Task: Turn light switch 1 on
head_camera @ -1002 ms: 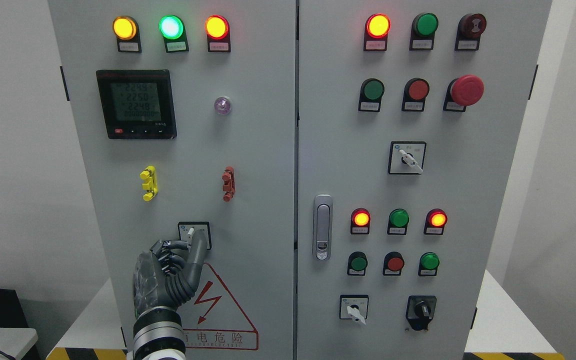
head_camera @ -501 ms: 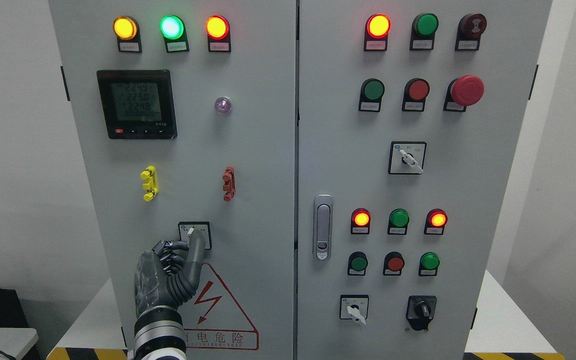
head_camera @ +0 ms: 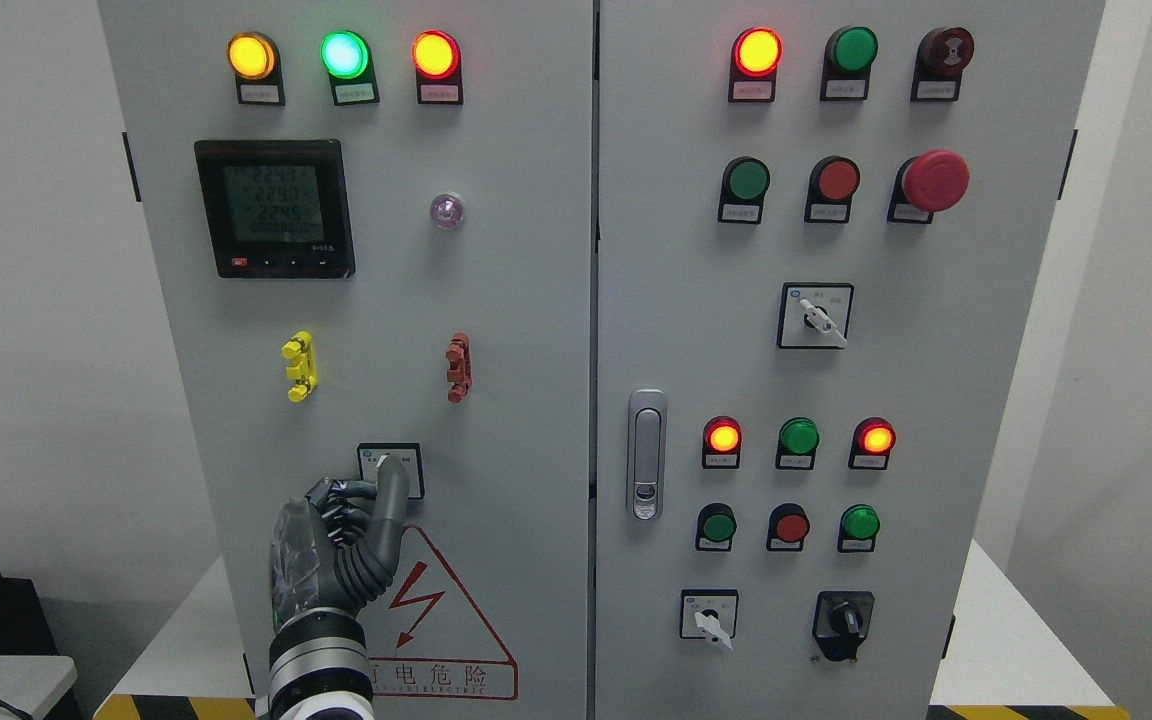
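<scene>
A small rotary selector switch (head_camera: 411, 462) with a white knob (head_camera: 382, 463) sits low on the left door of the grey electrical cabinet (head_camera: 516, 330), just above a red lightning warning triangle (head_camera: 436, 620). My left hand (head_camera: 376, 487) rises from the bottom edge. Its thumb and index finger are curled onto the knob and cover the lower half of the switch plate. The other fingers are folded in behind. My right hand does not show.
The left door carries three lit lamps (head_camera: 346, 55), a digital meter (head_camera: 274, 208), a yellow clip (head_camera: 298, 367) and a red clip (head_camera: 457, 367). The right door holds a latch handle (head_camera: 645, 455), lamps, push buttons, a red emergency stop (head_camera: 939, 180) and more selector switches (head_camera: 815, 316).
My left hand has stayed in much the same place on the knob. The meter digits have changed.
</scene>
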